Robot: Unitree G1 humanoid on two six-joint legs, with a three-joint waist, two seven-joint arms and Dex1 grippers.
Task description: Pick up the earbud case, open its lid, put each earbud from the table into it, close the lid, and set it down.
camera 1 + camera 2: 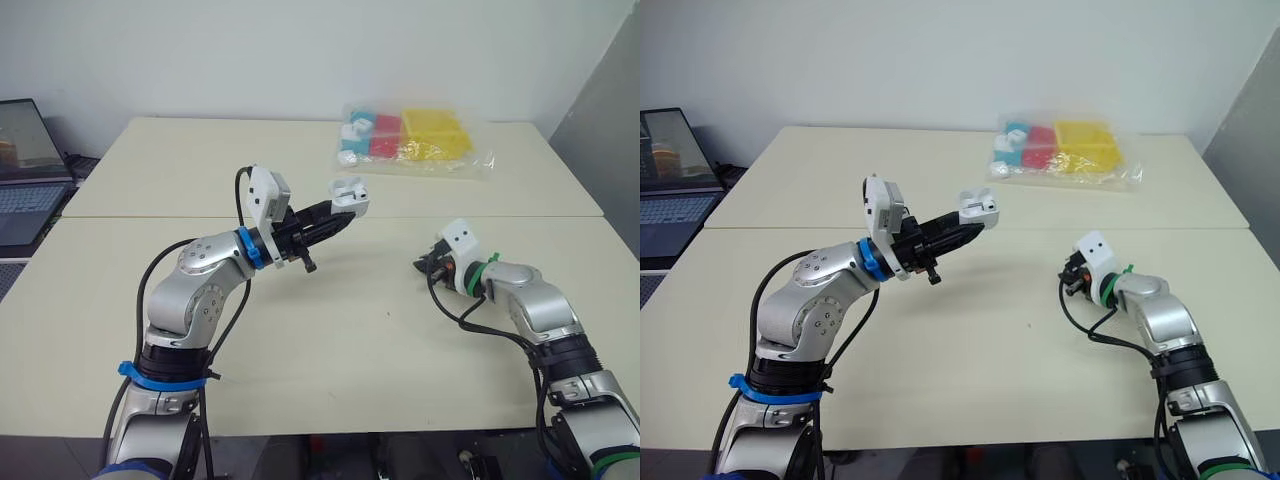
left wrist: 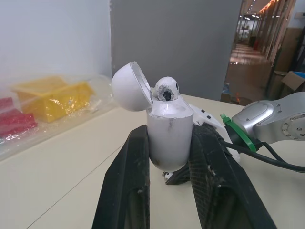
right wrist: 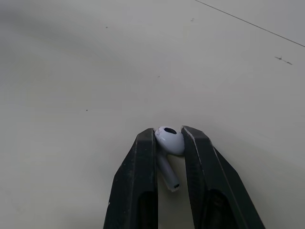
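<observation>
My left gripper is raised above the table's middle, shut on a white earbud case. The case's lid is swung open, and one earbud sits in its top. The case shows at the fingertips in the head views. Low over the table on the right, my right gripper is shut on a second white earbud, pinched by its head with the stem pointing back toward the wrist. That gripper is just above the tabletop.
A clear plastic bag of yellow, red and blue-white items lies at the table's far side. A laptop stands on a separate surface at the far left. A seam runs across the cream tabletop.
</observation>
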